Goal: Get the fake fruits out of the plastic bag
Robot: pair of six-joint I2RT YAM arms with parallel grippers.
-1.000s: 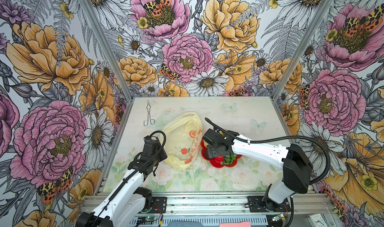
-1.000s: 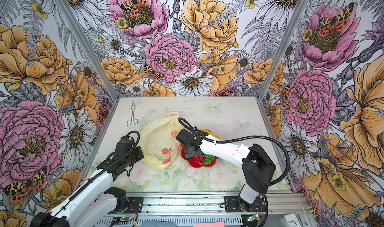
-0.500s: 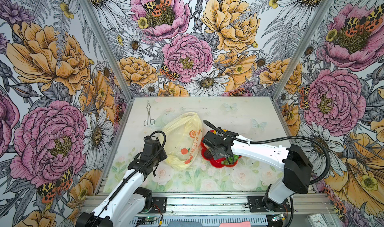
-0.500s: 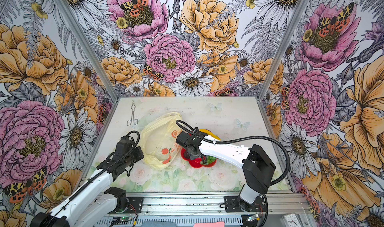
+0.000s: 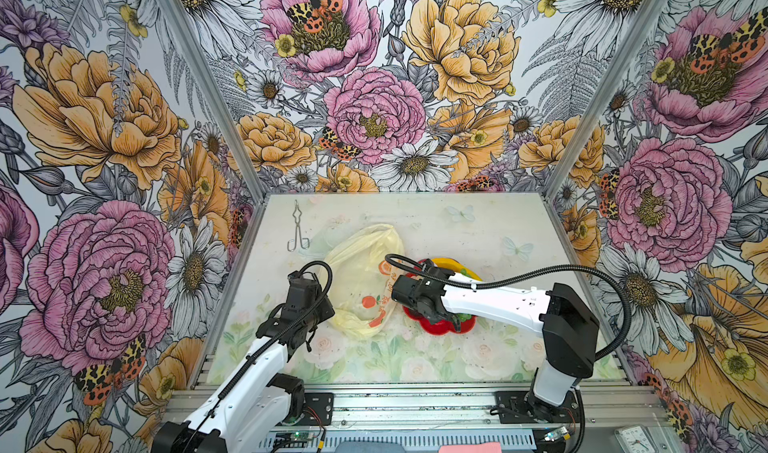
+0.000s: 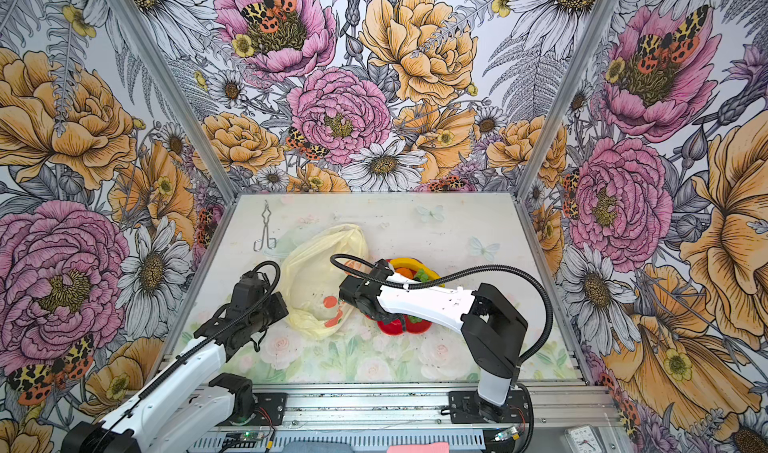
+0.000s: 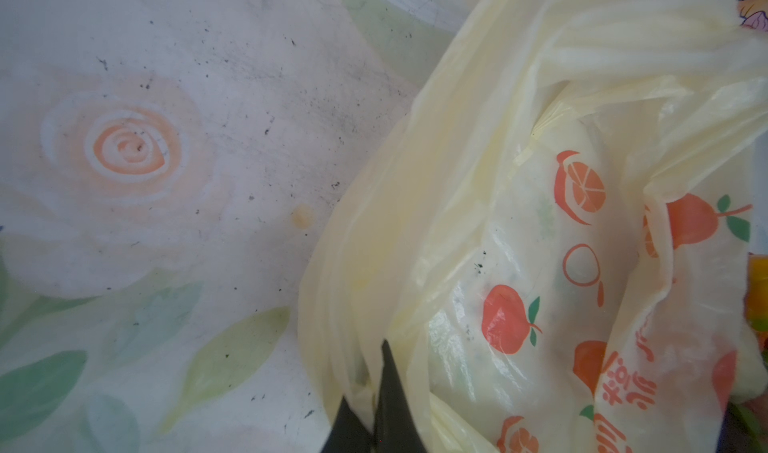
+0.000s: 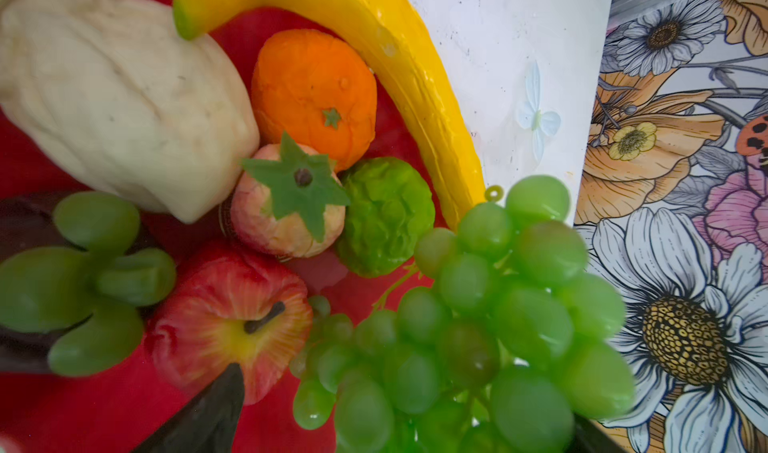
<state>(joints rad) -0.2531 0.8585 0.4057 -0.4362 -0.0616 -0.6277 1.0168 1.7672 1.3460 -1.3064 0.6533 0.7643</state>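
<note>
Plastic bag (image 5: pixel 360 278) (image 6: pixel 313 280) lies slack and crumpled on the counter (image 5: pixel 478 230), centre-left, just left of the red plate (image 5: pixel 440 329). The left gripper (image 7: pixel 374 405) is clenched on the bag's near-left edge, with thin film bunched between the black fingertips in the left wrist view. The right gripper (image 8: pixel 409 403) is over the left part of the plate, jaws spread wide and released. The grape bunch (image 8: pixel 478 326) sits between and below the fingers; can't tell if either finger touches it. The fake fruits are all on the plate, out of the bag: banana (image 8: pixel 415 77) curves along the far-right rim, orange (image 8: pixel 316 93) just inside it, cream bumpy piece (image 8: pixel 116 98) beside the orange, strawberry (image 8: pixel 286 210) in the middle touching the green round fruit (image 8: pixel 386 218), red apple (image 8: pixel 232 322) next to the strawberry, dark brown fruit (image 8: pixel 20 222) with a green lobed top at the edge of view. The grapes hang partly over the plate rim. Metal tongs (image 5: pixel 298 230) lie far left on the counter, well apart from the bag.
</note>
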